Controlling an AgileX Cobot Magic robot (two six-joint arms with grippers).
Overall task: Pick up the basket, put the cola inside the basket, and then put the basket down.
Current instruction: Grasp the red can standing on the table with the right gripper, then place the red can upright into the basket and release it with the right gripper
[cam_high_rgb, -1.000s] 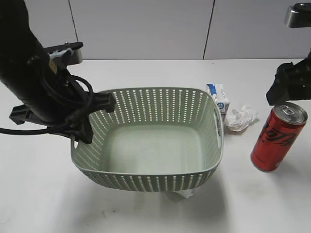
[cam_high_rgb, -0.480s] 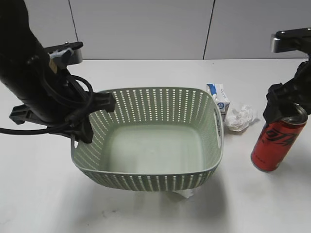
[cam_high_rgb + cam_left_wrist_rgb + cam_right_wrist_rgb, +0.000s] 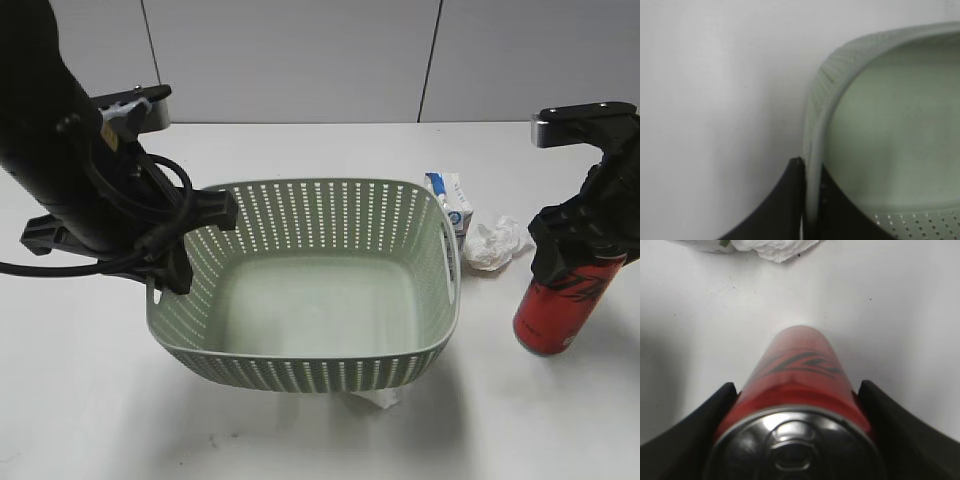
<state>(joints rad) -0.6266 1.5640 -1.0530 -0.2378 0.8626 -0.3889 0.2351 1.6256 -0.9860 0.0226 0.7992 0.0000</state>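
The pale green basket [image 3: 300,372] hangs a little above the white table, empty, with its shadow below it. My left gripper [image 3: 185,255] is shut on the basket's left rim. In the left wrist view the rim [image 3: 816,125] runs between the two black jaws [image 3: 810,200]. The red cola can [image 3: 555,315] stands upright on the table to the right of the basket. My right gripper [image 3: 580,255] is closed on the can's top. In the right wrist view its fingers [image 3: 797,386] flank the can [image 3: 800,365] closely on both sides.
A small white-and-blue carton [image 3: 452,200] and a crumpled white paper [image 3: 495,242] lie between the basket and the can, towards the back. The paper's edge shows in the right wrist view [image 3: 775,247]. A white scrap [image 3: 378,398] lies under the basket's front edge.
My right gripper has come down from above the can until its fingers are around the can's top. The left gripper and the basket have not moved.
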